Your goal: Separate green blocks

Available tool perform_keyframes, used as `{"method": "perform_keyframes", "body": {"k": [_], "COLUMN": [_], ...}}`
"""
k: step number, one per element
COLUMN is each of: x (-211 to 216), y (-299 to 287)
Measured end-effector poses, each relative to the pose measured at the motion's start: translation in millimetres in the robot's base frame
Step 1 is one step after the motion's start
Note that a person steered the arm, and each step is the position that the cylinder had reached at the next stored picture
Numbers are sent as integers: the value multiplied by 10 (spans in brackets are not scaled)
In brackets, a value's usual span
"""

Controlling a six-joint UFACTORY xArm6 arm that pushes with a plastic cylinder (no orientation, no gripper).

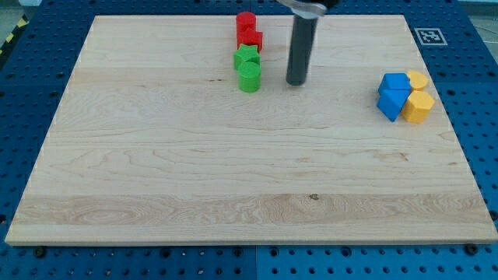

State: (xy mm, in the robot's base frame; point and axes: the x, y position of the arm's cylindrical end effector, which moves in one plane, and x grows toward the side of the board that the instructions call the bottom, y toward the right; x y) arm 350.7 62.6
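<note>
Two green blocks touch near the view's top centre: a green star-shaped block point(247, 57) and a green cylinder point(249, 78) just below it. Right above them are a red cylinder point(246, 23) and a red block point(252, 39), the red block touching the green star. My tip point(296, 82) rests on the board to the right of the green cylinder, about a block's width away and not touching it.
At the view's right, two blue blocks point(394, 96) and two yellow blocks point(419, 106) point(418, 79) sit huddled together. The wooden board point(233, 171) lies on a blue perforated table. A fiducial marker point(429, 36) is at the top right corner.
</note>
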Motion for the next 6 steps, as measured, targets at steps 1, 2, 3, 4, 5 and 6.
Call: {"method": "perform_keyframes", "body": {"k": [1, 2, 3, 4, 5, 6], "x": [-148, -149, -160, -164, -164, -187], "y": [-94, -312, -717, -1080, -1325, -1481]}}
